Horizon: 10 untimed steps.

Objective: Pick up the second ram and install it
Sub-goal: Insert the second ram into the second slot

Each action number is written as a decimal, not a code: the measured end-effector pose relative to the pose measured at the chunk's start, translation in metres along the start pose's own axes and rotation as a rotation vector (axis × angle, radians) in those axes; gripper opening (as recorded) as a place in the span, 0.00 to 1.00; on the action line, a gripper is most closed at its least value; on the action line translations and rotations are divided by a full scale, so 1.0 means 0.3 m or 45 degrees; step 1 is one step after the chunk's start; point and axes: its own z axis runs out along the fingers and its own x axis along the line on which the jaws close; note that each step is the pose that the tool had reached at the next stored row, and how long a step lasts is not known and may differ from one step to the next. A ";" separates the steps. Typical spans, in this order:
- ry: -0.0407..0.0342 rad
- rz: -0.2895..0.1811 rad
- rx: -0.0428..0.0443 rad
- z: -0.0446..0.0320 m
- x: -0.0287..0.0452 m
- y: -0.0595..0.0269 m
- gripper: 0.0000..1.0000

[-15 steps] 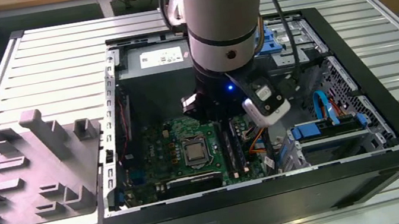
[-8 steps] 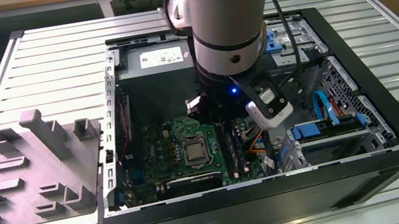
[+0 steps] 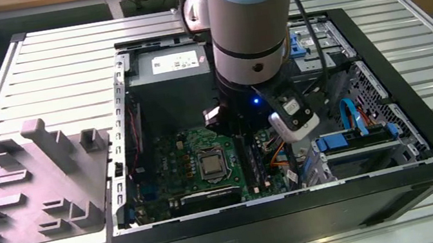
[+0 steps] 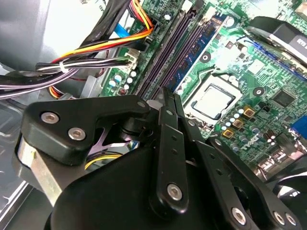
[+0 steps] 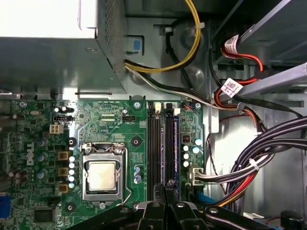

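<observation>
**Desk:** Where do we find the arm?

**Field:** We see the arm (image 3: 257,17) reaching down into the open computer case (image 3: 301,212), which lies on the slatted metal table (image 3: 59,61). A grey moulded tray (image 3: 35,183) sits on the table just beside the case, at the exterior view's left.

**Desk:** And the pincer?

**Field:** In both wrist views we find the gripper (image 5: 165,188) closed, its two black fingers (image 4: 167,129) pressed side by side. The tips hang over one end of the memory slots (image 5: 156,143) on the green motherboard (image 5: 110,120). We cannot tell whether they touch the slots.

**Desk:** Where is the stick?

**Field:** We take the second ram (image 5: 175,153) to be the dark bluish stick standing on edge among the slots in the first wrist view. It sits in the slot farthest from the processor socket (image 5: 102,175) and nearest the cable bundle (image 5: 268,148), parallel to the black slots beside it. We cannot tell whether it is latched.

**Desk:** What surrounds it?

**Field:** We note the power supply (image 3: 168,64) at one end of the case. Bright blue brackets (image 3: 346,139) lie at the exterior view's right, apart from the slots.
</observation>
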 end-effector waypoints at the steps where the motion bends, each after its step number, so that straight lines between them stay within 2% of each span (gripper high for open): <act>1: 0.0001 0.000 0.000 0.002 0.000 0.000 0.12; 7: 0.0001 0.000 -0.001 0.012 0.001 0.011 0.12; 10: 0.0002 0.000 -0.001 0.027 0.002 0.010 0.12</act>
